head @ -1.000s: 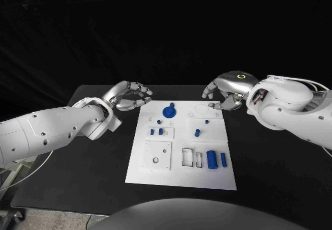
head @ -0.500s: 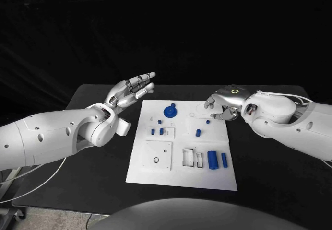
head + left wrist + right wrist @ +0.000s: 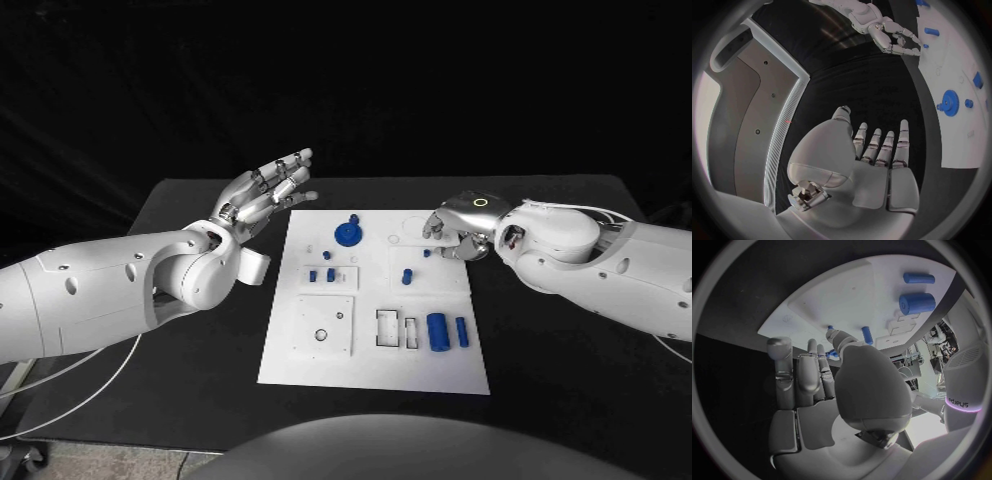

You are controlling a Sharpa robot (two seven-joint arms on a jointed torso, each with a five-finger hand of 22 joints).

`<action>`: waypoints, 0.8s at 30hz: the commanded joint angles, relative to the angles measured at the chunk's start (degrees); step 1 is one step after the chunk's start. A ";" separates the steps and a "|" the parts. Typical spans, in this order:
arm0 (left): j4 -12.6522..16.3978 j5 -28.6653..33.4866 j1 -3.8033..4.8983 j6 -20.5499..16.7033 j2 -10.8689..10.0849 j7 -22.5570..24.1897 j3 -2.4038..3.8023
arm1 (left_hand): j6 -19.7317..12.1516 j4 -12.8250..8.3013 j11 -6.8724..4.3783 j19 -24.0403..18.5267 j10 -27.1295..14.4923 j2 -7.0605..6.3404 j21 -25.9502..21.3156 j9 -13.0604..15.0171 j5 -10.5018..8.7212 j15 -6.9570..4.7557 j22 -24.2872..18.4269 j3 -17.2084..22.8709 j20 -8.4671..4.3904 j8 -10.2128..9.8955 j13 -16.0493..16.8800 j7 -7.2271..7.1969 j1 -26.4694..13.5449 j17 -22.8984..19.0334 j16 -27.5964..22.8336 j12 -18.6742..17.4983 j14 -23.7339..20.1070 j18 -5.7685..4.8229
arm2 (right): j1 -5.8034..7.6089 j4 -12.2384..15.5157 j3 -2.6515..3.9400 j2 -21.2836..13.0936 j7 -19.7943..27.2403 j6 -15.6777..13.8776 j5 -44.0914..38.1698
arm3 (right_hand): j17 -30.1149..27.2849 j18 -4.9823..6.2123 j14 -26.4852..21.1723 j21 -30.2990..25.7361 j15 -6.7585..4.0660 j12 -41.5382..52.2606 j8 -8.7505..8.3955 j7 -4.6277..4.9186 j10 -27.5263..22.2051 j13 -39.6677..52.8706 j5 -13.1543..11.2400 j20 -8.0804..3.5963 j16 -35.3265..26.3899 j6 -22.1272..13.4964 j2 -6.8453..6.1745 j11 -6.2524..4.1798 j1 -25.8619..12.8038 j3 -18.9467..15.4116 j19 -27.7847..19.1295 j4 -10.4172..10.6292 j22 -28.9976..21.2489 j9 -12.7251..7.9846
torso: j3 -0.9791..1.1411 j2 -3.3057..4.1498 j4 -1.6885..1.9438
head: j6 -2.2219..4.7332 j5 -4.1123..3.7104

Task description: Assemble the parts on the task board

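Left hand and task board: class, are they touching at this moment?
Apart. The head view shows the left hand raised with fingers spread, off the task board's far left corner. The left wrist view confirms dark table between the fingers and the board.

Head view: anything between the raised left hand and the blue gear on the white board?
Only bare black table and bare white task board lie between the left hand and the blue gear.

Task board [image 3: 954, 75] cut off by circle rim at 3 o'clock, left wrist view. Right hand [image 3: 459, 228] fingertips visible below its knuckles, head view; contact with board unclear.
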 commanded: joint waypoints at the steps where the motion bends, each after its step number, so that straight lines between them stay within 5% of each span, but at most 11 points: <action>1: -0.24 1.77 -0.02 2.43 0.35 -0.49 0.01 | -0.41 -0.01 0.68 0.78 0.09 0.10 0.31 0.03 0.37 0.25 -0.30 -0.24 0.04 0.04 0.09 0.35 0.82 0.19 0.70 0.56 1.14 0.07 | -0.14 -0.20 0.03 -0.05 0.78 0.84 0.78 | 0.07 0.51 0.31 0.36 -0.12 -0.22 0.02 0.11 0.54 -0.11 0.30 -0.08 0.12 0.48 0.14 -0.11 0.29 0.40 0.30 -0.05 5.10 -0.04 | -0.02 0.00 0.06 | 0.01 -0.25; 24: -1.31 -0.89 -0.02 3.35 0.78 -3.01 -0.03 | 2.22 -0.18 2.64 3.85 1.94 0.51 0.96 0.38 2.26 1.42 -1.95 -0.68 0.08 0.61 0.34 2.51 4.10 0.45 4.01 3.04 5.13 -1.05 | -3.01 -2.98 0.04 2.00 1.80 -2.49 3.33 | 0.57 0.42 0.64 1.08 -0.72 1.17 0.92 -0.07 4.63 -0.07 0.09 -0.62 0.87 2.37 0.86 -0.81 1.02 0.23 0.79 -1.25 5.27 0.69 | -0.01 0.01 0.05 | 0.01 0.21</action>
